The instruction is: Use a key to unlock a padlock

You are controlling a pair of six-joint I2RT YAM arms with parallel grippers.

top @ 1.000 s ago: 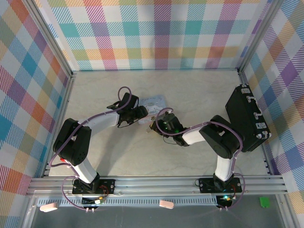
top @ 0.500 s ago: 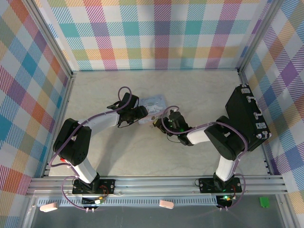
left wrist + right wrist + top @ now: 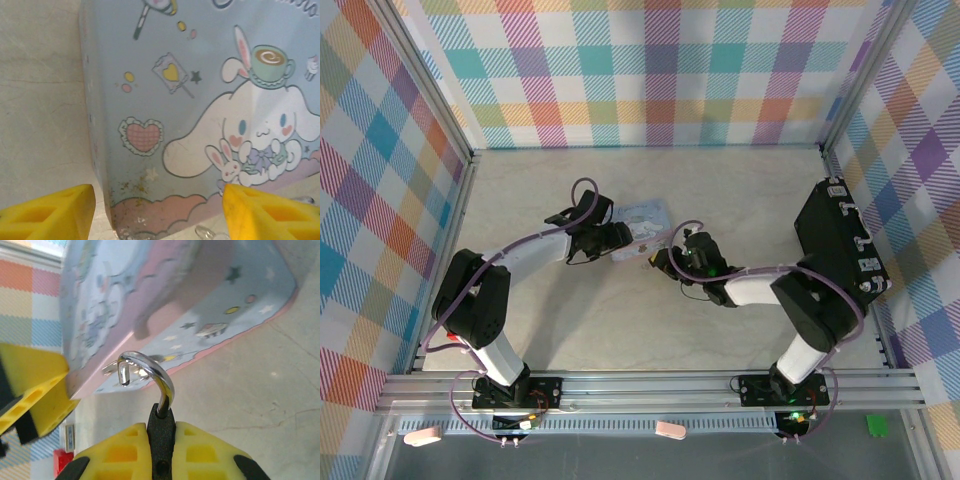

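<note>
My right gripper (image 3: pixel 161 429) is shut on the small black body of the padlock (image 3: pixel 161 417). Its silver shackle (image 3: pixel 152 367) curves up and left with its free end out of the body, close to the lower edge of the pastel-blue cartoon tin (image 3: pixel 165 295). In the top view the right gripper (image 3: pixel 661 262) sits just below the tin (image 3: pixel 648 213). My left gripper (image 3: pixel 159 200) stands open, with its yellow fingers (image 3: pixel 55 207) on either side of the tin's pink lower corner (image 3: pixel 165 210). From above, the left gripper (image 3: pixel 620 240) is at the tin's left side. The key is hidden.
A black case (image 3: pixel 840 248) lies against the right wall. Plaid walls close in the pale table (image 3: pixel 740 190) on three sides. A small shiny metal tab (image 3: pixel 111 370) juts from the tin's edge behind the shackle tip.
My right arm has swung rightward and its gripper has moved right and lifted, still holding the padlock. The left gripper has shifted slightly upward beside the tin.
</note>
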